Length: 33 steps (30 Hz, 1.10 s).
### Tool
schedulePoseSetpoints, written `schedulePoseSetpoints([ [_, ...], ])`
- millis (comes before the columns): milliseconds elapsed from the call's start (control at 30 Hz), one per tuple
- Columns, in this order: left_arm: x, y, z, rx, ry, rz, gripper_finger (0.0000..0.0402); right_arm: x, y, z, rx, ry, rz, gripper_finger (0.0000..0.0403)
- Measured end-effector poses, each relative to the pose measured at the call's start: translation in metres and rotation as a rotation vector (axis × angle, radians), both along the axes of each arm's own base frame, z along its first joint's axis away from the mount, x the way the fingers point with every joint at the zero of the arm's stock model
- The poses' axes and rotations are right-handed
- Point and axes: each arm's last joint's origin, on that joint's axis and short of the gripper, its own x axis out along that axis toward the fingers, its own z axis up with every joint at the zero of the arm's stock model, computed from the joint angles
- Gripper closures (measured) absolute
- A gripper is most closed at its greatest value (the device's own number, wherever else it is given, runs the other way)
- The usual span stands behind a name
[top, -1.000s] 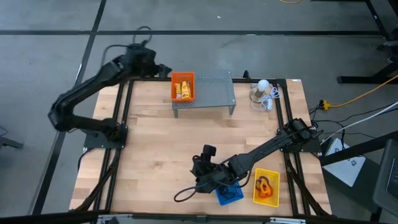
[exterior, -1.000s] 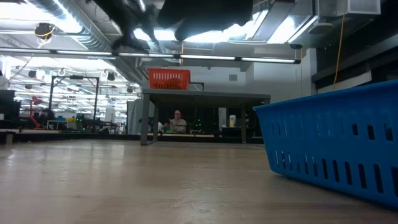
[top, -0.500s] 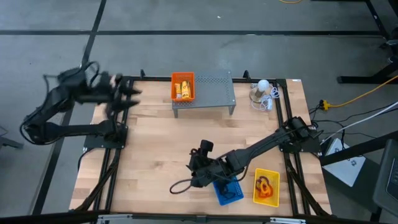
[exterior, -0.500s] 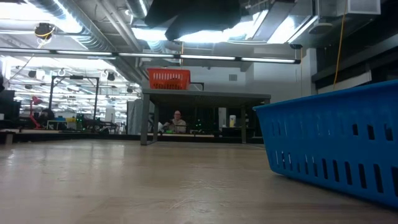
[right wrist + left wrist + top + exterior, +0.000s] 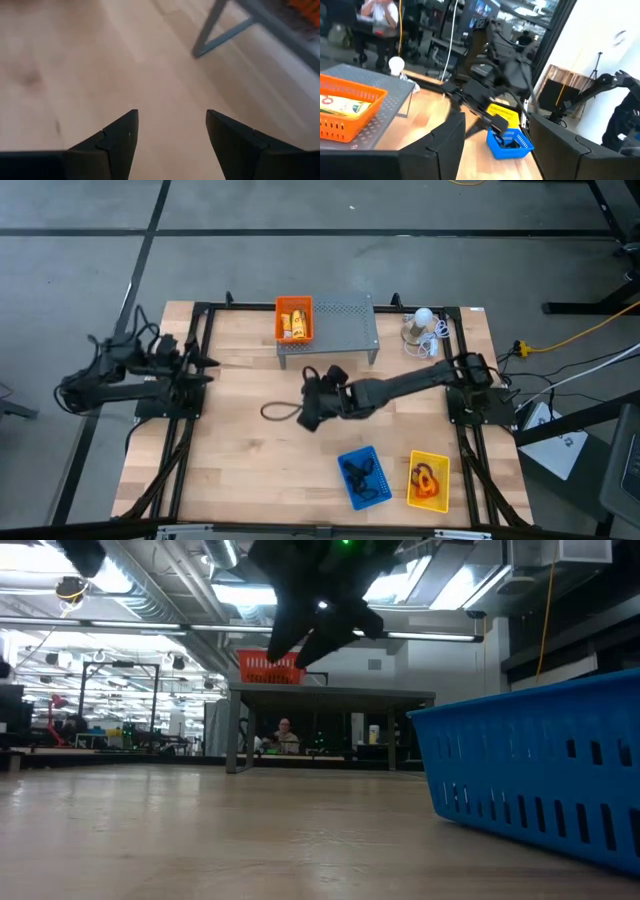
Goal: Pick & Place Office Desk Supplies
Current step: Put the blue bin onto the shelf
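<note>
The right gripper (image 5: 308,410) hangs over bare tabletop (image 5: 240,460) near the centre, its jaws spread with only wood between them; nothing is carried. It points down and toward 9 o'clock, while at 12 o'clock the orange basket (image 5: 294,319) sits on the grey perforated shelf (image 5: 345,328). Its motion suggests the arm is travelling empty to fetch another item.

The left gripper (image 5: 195,360) moves at 9 o'clock by the table's edge, jaws spread and empty, clear of the working zone.

The office supplies lie in three lots: yellow-orange packets (image 5: 294,325) in the orange basket at 12 o'clock, small black pieces (image 5: 362,474) in the blue basket (image 5: 363,477) at about 5 o'clock, and orange loops (image 5: 427,479) in the yellow basket (image 5: 430,480) just beside it. The grouping reads as sorting by kind.

The tabletop is pale jointed wood. A white bulb (image 5: 423,318) with cord rests at 1 o'clock. The room beyond is an open workshop with strip lighting; a person (image 5: 286,733) sits far off.
</note>
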Motion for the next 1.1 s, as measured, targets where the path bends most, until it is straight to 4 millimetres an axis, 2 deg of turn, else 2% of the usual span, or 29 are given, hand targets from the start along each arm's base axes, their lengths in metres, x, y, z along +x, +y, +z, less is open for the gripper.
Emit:
schedulePoseSetpoints([
  [100,0.003,0.001,-0.021,-0.003,0.011,0.008,0.0186,0.0,-0.016,0.001,0.012,0.014,-0.054,0.0169],
  [167,0.007,0.002,-0.037,-0.028,0.037,0.022,0.0186,-0.005,-0.026,-0.002,0.004,0.083,-0.086,0.0169],
  [300,0.017,0.004,-0.064,-0.055,0.032,0.032,0.019,-0.03,-0.041,-0.004,-0.007,0.286,-0.212,0.0169],
  [433,0.033,0.005,-0.083,-0.066,-0.028,0.007,0.0202,-0.051,-0.042,0.006,-0.037,0.38,-0.28,0.0169],
  [533,0.041,0.006,-0.094,-0.072,-0.061,0.067,0.0213,-0.068,-0.036,0.025,-0.032,0.391,-0.291,0.0169],
  [667,0.046,0.006,-0.108,-0.056,-0.022,0.17,0.0224,-0.091,-0.023,0.054,0.018,0.331,-0.309,0.0169],
  [767,0.049,0.003,-0.118,-0.054,0.011,0.165,0.0226,-0.106,-0.003,0.069,0.154,0.303,-0.281,0.0169],
  [933,0.054,-0.006,-0.132,-0.05,0.04,0.12,0.0222,-0.131,0.039,0.068,0.246,0.365,-0.298,0.017],
  [1100,0.054,-0.016,-0.134,-0.033,0.054,0.097,0.0221,-0.159,0.072,0.065,0.268,0.413,-0.411,0.017],
])
